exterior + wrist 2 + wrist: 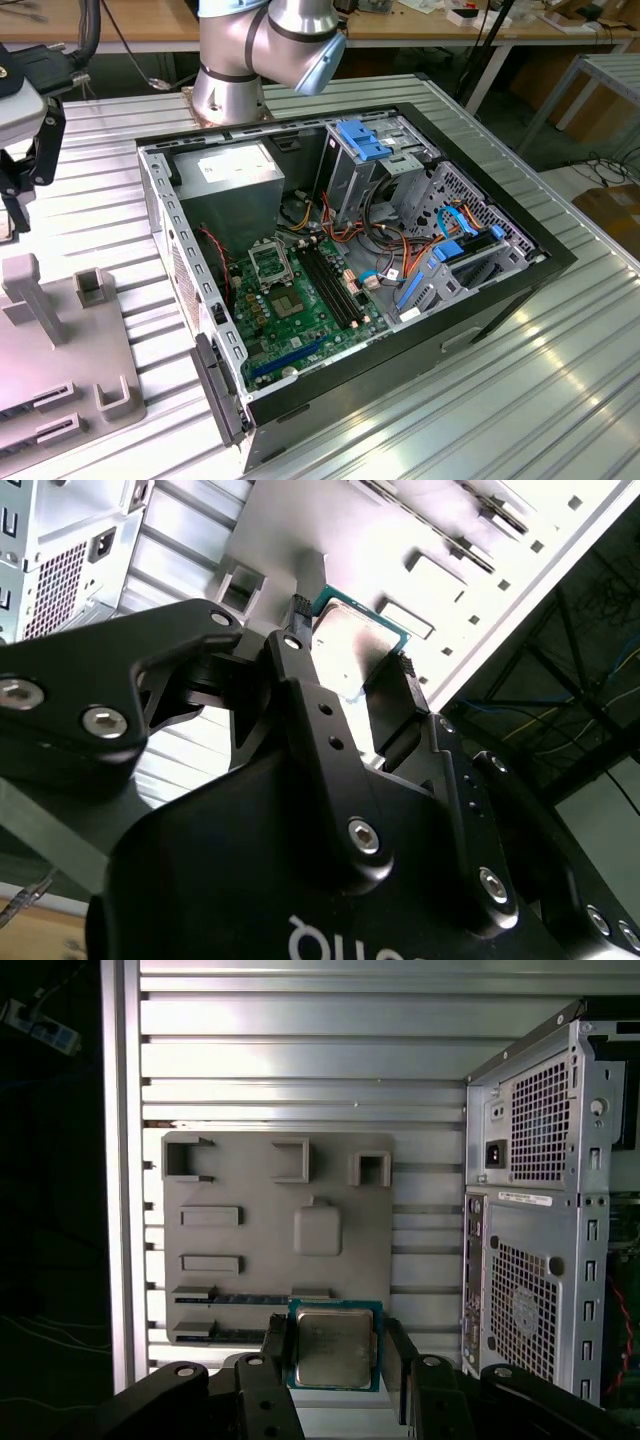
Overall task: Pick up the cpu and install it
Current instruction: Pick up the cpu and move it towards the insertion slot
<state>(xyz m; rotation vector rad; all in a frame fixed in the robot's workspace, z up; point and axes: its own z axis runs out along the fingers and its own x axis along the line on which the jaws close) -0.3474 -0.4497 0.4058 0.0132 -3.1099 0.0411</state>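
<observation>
The cpu [335, 1345] is a small square chip with a silver-grey metal face and a green rim. My gripper [337, 1355] is shut on it, one black finger on each side edge. In the second wrist view the cpu [350, 645] shows again, clamped in the gripper [352, 665]. In the exterior view the gripper [18, 185] hangs at the far left, above the grey fixture plate [60, 350] and well away from the open computer case [480, 300]. Inside the case lies the green motherboard [300, 315] with its square socket [270, 262] open.
Under the gripper, the grey fixture plate [275, 1190] has several slots and brackets and rests on a ribbed aluminium table [300, 1060]. The case's rear panel [530, 1210] stands beside it. In the case are a power supply [230, 170], drive cages [400, 170] and cables. The arm's base [230, 80] stands behind the case.
</observation>
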